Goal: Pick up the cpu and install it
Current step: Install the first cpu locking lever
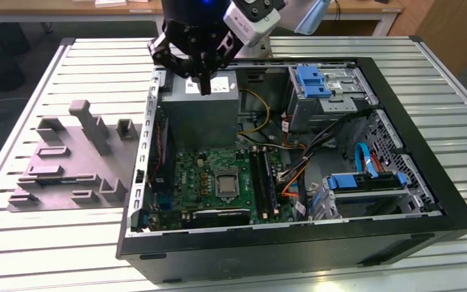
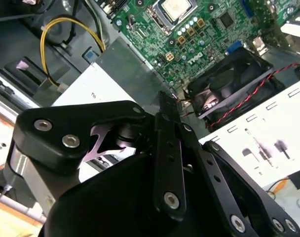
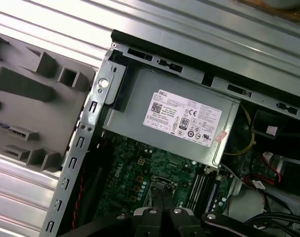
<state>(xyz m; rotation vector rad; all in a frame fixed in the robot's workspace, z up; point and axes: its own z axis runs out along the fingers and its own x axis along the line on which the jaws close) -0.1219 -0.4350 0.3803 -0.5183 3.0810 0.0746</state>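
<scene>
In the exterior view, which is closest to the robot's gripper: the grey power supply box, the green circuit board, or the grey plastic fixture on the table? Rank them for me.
1. The power supply box: just under the gripper, at the case's back.
2. The circuit board: lower on the case floor.
3. The plastic fixture: outside the case, at the exterior view's left.

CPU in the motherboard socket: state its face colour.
Pale silver-grey, the cpu shows best in the second wrist view.

Ribbed bare-metal table (image 1: 47,237), matt grey plastic fixture (image 1: 67,164)
</scene>
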